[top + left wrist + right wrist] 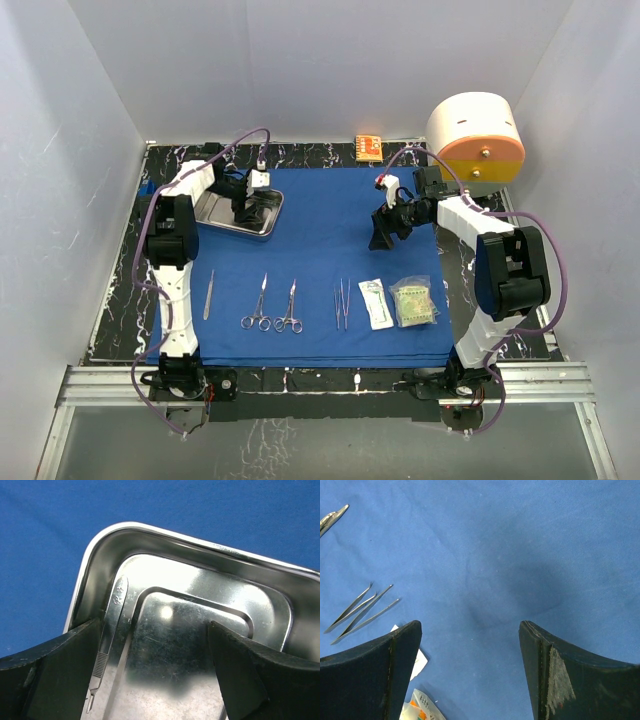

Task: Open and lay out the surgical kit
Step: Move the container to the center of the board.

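Most of the kit looks laid out. The blue cloth [330,215] is spread flat over the dark worktop [120,300], and the steel tray [262,225] sits on the cloth's far left part.

A row of pieces lies on the cloth, nearer the arm bases than the tray and running off to the tray's right. First comes a flat handle [208,295], almost straight in front of the tray. Then come ring-handled forceps [258,306], a second forceps [291,308], tweezers [342,303], a white packet [376,303] and a greenish packet [414,302], which is farthest from the tray. The pieces are set apart from one another, roughly parallel.

One job seems left. Inside the tray, against its far wall, lies a slim ribbed instrument [107,645]. The left tool [155,640] hangs over the tray floor with its fingers spread wide, one on each side of the middle. It grips nothing, and the ribbed instrument is just beside its left finger.

The right tool [470,630] is well to the right of the tray, above bare cloth. It is likewise spread and empty, with the tweezers and packets off to one side of it.

My reading is that unwrapping and most of the arranging are finished. What is left is to lift that last instrument out of the tray and add it to the row.
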Robot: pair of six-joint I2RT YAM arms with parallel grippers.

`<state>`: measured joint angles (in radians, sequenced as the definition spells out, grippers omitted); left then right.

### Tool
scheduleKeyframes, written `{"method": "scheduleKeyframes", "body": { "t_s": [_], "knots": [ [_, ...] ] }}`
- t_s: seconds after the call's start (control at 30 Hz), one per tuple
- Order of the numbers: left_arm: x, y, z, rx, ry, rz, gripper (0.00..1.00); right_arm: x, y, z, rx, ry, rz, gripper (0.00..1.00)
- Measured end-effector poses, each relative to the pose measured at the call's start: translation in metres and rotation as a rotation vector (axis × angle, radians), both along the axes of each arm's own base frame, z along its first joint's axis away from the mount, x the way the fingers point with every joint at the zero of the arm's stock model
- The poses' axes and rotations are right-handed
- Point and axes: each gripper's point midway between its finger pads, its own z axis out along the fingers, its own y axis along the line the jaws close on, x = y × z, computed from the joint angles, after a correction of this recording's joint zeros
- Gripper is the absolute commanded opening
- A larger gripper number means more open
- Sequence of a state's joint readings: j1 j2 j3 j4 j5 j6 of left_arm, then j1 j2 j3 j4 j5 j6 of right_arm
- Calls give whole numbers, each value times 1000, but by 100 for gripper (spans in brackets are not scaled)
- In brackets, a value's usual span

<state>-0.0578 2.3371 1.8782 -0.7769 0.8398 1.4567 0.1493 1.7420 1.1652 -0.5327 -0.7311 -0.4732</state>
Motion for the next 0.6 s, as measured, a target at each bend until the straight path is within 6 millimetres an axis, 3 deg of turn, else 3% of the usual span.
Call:
{"method": "scheduleKeyframes", "body": {
  "t_s": [0.33,0.6],
  "knots": [
    [-1,-1,-4,-6,72,-30,87,-3,-1,-9,-8,37,-1,77],
    [-13,1,-8,9,147,-62,87,-3,-1,-11,-10,43,-2,76]
  ]
}}
